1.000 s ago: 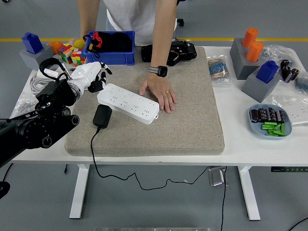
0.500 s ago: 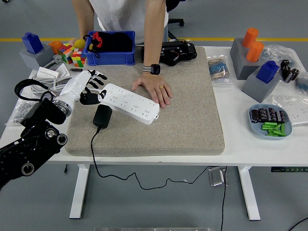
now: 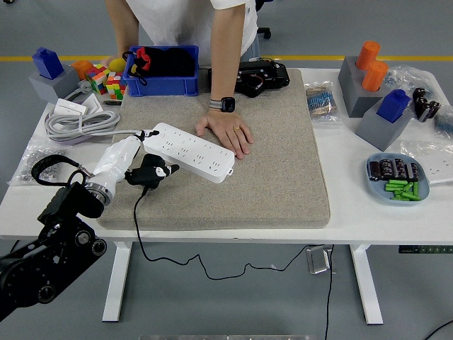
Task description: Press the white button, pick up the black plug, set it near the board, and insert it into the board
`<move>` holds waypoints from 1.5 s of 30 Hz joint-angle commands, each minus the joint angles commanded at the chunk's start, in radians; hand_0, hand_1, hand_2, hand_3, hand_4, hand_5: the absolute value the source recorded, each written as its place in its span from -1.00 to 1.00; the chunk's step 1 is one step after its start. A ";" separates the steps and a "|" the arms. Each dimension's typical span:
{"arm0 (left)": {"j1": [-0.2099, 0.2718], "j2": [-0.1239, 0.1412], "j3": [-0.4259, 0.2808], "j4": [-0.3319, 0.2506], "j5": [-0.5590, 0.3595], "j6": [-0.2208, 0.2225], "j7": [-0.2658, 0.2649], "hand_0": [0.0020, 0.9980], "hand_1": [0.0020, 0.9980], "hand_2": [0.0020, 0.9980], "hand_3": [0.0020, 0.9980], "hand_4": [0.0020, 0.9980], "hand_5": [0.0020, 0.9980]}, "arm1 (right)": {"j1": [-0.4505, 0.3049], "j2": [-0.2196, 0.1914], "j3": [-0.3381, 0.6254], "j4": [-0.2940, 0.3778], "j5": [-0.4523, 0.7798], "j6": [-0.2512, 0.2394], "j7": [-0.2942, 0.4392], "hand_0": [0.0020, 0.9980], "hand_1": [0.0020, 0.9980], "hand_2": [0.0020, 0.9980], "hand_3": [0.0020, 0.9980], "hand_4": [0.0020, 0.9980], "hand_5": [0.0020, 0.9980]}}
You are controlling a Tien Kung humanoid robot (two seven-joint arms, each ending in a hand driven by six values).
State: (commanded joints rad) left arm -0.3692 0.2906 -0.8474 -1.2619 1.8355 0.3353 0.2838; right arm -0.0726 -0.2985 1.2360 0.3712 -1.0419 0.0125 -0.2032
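Left robot hand (image 3: 145, 172), having withdrawn from the left end of the white power strip (image 3: 190, 151) over the last second, now sits lower in the left centre of the frame with its fingers curled about the black plug (image 3: 148, 171). The plug rests on the grey felt mat (image 3: 269, 170), just below the strip's left end; whether it is lifted cannot be told. Its black cable (image 3: 138, 234) trails over the bench (image 3: 354, 205) edge. A person's hand (image 3: 226, 132) lies flat against the strip's far side, steadying it. The shift suggests the button press is finished and the pick-up stage has begun. No right robot hand is visible.
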 joint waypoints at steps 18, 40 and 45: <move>-0.001 -0.034 0.013 0.085 0.162 0.058 0.118 0.34 0.47 0.50 0.66 0.81 -0.82 | 0.006 -0.003 -0.010 0.003 0.002 0.000 0.001 0.60 0.41 0.37 0.30 0.42 -0.05; -0.023 -0.041 0.007 0.101 0.137 0.054 0.112 0.04 0.30 0.33 0.59 0.78 -0.76 | 0.007 -0.010 -0.025 0.002 0.004 0.000 0.001 0.61 0.41 0.38 0.30 0.42 -0.05; -0.026 -0.035 0.006 0.095 0.134 0.050 0.118 0.02 0.30 0.33 0.59 0.78 -0.74 | 0.008 -0.010 -0.026 0.002 0.005 0.001 0.001 0.60 0.41 0.38 0.30 0.42 -0.05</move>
State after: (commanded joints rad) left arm -0.3949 0.2560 -0.8411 -1.1671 1.9694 0.3848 0.4022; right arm -0.0649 -0.3089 1.2102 0.3734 -1.0369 0.0133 -0.2022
